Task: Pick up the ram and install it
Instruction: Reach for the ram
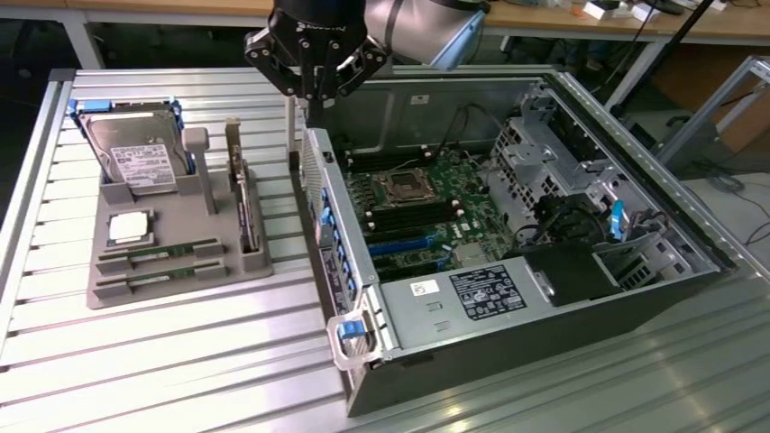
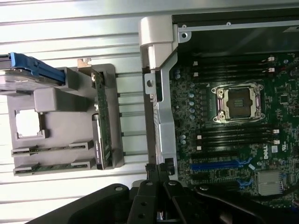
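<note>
Green DELL motherboard (image 2: 254,154) near closed gripper (image 2: 159,171)

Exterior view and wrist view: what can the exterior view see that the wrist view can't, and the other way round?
Exterior view's extras: the whole computer case, its metal drive cage, a black box inside it, and the arm's silver body above the gripper.
Wrist view's extra: a straight-down look past the shut gripper at the memory slots' white latches.
Both share: the gray holder, hard drive, processor chip, ram sticks, motherboard and empty processor socket.
</note>
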Available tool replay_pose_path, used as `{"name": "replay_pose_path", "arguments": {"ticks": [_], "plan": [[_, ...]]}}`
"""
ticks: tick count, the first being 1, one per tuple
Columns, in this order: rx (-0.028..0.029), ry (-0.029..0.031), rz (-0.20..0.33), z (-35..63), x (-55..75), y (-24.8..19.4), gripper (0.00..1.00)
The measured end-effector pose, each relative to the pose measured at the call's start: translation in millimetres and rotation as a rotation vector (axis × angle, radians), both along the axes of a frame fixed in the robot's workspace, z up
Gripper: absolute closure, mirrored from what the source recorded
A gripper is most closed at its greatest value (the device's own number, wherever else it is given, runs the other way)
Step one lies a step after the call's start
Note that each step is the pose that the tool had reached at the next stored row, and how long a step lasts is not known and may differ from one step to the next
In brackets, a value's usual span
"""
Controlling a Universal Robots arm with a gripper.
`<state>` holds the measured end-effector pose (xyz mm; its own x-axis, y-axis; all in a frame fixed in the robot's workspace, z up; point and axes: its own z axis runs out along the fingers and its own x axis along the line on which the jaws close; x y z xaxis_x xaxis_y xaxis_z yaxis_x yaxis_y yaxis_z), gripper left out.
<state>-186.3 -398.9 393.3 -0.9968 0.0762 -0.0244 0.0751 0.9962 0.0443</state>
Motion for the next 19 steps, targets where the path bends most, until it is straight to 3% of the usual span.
{"name": "replay_pose_path", "arguments": {"ticks": [19], "plan": [[0.0, 0.0, 0.0, 0.0, -8.4, 0.0, 0.9]]}}
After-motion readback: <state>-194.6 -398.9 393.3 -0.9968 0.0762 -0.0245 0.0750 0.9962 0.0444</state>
